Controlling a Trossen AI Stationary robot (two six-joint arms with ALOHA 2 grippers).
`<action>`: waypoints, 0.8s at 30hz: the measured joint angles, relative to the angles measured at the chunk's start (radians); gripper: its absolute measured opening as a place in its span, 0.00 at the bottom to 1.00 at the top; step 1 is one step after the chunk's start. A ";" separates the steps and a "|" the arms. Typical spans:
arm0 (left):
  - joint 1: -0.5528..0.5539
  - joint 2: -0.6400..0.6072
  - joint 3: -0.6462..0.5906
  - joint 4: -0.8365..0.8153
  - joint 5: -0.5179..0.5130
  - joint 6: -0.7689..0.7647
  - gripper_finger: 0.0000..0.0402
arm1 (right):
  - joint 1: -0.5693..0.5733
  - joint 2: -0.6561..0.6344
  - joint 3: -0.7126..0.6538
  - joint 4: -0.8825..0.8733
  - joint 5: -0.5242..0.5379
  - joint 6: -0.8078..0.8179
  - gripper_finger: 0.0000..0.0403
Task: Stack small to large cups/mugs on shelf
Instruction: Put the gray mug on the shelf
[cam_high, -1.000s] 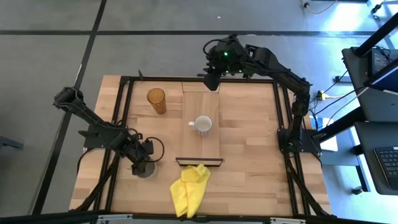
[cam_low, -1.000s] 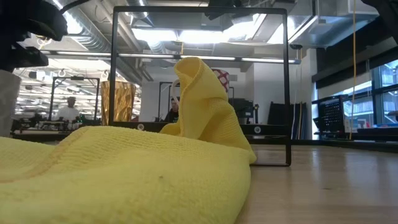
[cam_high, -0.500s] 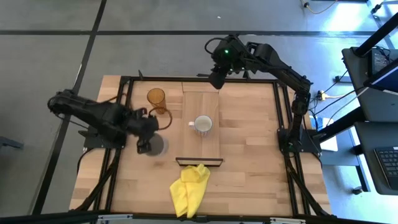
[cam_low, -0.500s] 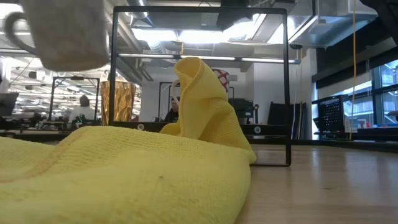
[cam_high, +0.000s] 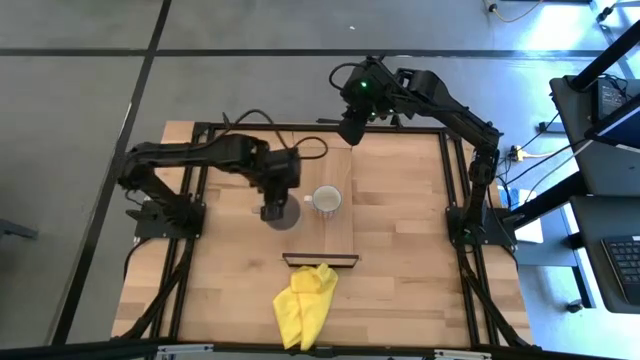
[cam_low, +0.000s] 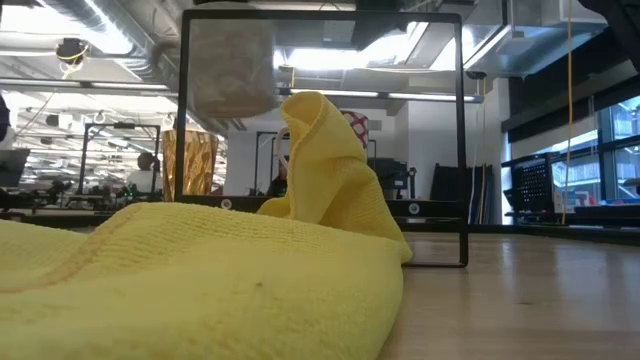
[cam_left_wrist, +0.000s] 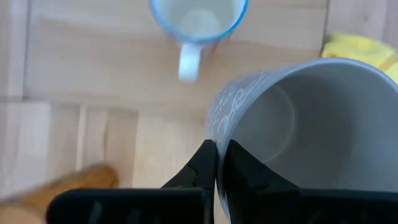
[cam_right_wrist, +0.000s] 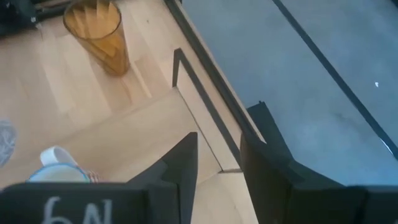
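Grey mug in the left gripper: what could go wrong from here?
The left gripper pinches only the grey mug rim, so the mug could tilt or slip while carried above the table. It hangs close to the white mug on the shelf; a careless descent might knock it. The right gripper waits at the shelf's far end.

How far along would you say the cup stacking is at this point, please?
Done: the white mug stands on the shelf. In hand: the left gripper holds the grey mug by its rim, in the air beside the shelf. Left: placing it, then the tumbler. The right gripper waits at the far edge.
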 joint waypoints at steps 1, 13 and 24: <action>0.000 0.019 0.015 0.003 0.007 0.011 0.02 | 0.000 0.000 0.000 -0.008 0.000 -0.005 0.30; -0.006 0.156 0.034 0.134 0.126 0.030 0.02 | -0.013 0.000 0.000 -0.009 0.008 -0.014 0.30; -0.024 0.157 0.034 0.230 0.151 0.004 0.02 | -0.052 0.000 0.000 0.021 0.009 -0.035 0.30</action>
